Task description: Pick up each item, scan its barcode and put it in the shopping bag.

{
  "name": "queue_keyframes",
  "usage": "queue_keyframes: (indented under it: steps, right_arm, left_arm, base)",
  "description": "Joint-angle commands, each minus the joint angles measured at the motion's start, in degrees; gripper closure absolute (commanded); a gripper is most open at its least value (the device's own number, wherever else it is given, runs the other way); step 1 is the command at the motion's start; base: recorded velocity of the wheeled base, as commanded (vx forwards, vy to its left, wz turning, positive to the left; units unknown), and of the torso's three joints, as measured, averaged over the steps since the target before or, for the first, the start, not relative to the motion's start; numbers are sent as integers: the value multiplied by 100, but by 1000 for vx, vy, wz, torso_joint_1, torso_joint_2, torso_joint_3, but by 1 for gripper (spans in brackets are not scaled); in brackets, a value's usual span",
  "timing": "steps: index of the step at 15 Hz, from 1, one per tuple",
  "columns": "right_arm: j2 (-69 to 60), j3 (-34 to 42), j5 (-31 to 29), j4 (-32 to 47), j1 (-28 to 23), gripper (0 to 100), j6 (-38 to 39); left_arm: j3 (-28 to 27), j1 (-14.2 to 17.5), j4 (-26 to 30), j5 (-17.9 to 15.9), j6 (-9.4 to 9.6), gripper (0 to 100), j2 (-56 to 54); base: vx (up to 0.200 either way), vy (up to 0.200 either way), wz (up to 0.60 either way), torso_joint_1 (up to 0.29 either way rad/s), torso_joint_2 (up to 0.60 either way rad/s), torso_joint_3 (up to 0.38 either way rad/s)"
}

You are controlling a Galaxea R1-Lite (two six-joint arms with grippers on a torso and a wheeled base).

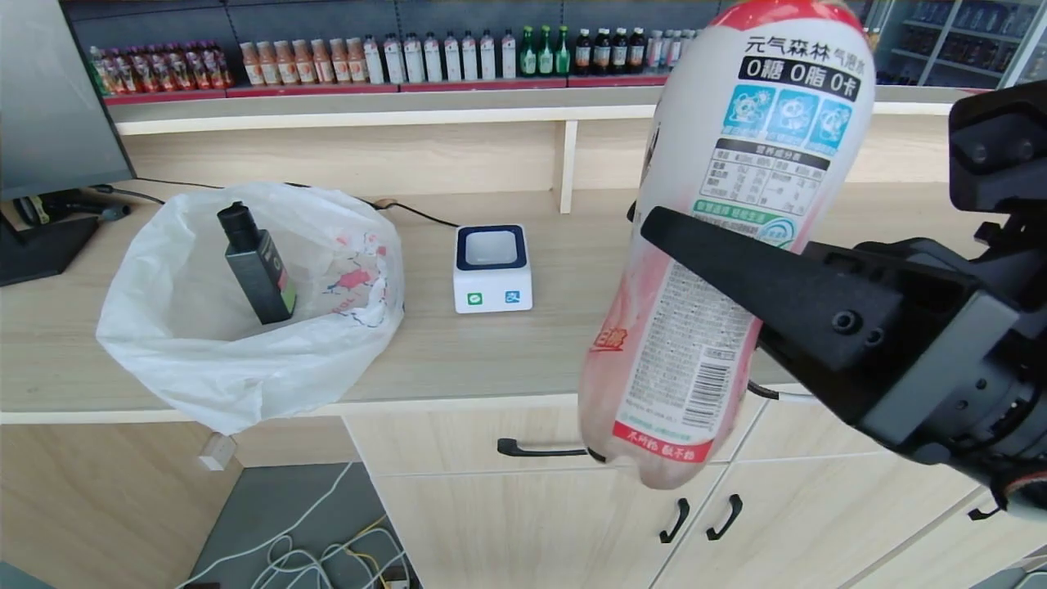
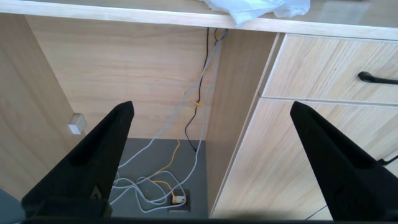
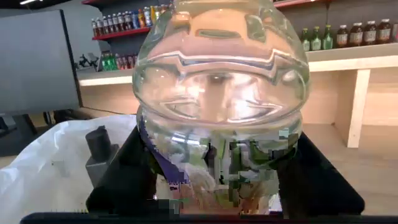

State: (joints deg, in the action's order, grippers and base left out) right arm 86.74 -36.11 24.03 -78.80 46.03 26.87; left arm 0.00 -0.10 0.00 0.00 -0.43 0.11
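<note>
right gripper: the black right gripper (image 1: 654, 225) is clamped across the middle of a pink-and-white labelled plastic drink bottle (image 1: 720, 245); one finger is seen lying over the label and the other is hidden behind the bottle.
bottle: it is held in the air, tilted, right of the scanner and in front of the surface's front edge; its upper end is cut off by the top of the head view and its lower end hangs in front of the drawers. a barcode (image 1: 707, 393) is seen low on the label, turned towards the head camera.
left gripper: the left gripper (image 2: 211, 162) is held with its fingers wide apart and nothing between them, below the surface's edge and in front of the cabinet opening where cables (image 2: 168, 180) lie on the floor.
shopping bag: a white plastic shopping bag (image 1: 245, 360) is set open at the left of the light wooden surface (image 1: 491, 352); a dark grey bottle with a black cap (image 1: 258, 270) is leaned inside it.
scanner: a white box scanner with a dark blue framed window (image 1: 492, 268) is placed on the surface, between the bag and the held bottle, well apart from both.
surroundings: a black drawer handle (image 1: 540, 448) is seen under the surface; a shelf of drink bottles (image 1: 409, 57) runs behind.
</note>
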Motion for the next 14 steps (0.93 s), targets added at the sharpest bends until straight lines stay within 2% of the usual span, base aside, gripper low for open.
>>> queue_keyframes:
  steps: [1, 9, 12, 14]
  right_arm:
    - [28, -19, -21, -4, 134, 100, -15]
    - [1, -406, -21, 102, 161, 100, -33]
    - [45, -494, -408, 242, 336, 100, -59]
    - [45, -538, -425, 234, 345, 100, -59]
  left_arm:
    - [0, 1, 0, 0, -1, 0, -2]
    - [0, 1, 0, 0, -1, 0, -2]
    - [0, 1, 0, 0, -1, 0, -2]
    - [0, 1, 0, 0, -1, 0, -2]
  base:
    - [0, 0, 0, 0, 0, 0]
    - [0, 0, 0, 0, 0, 0]
    - [0, 0, 0, 0, 0, 0]
    - [0, 0, 0, 0, 0, 0]
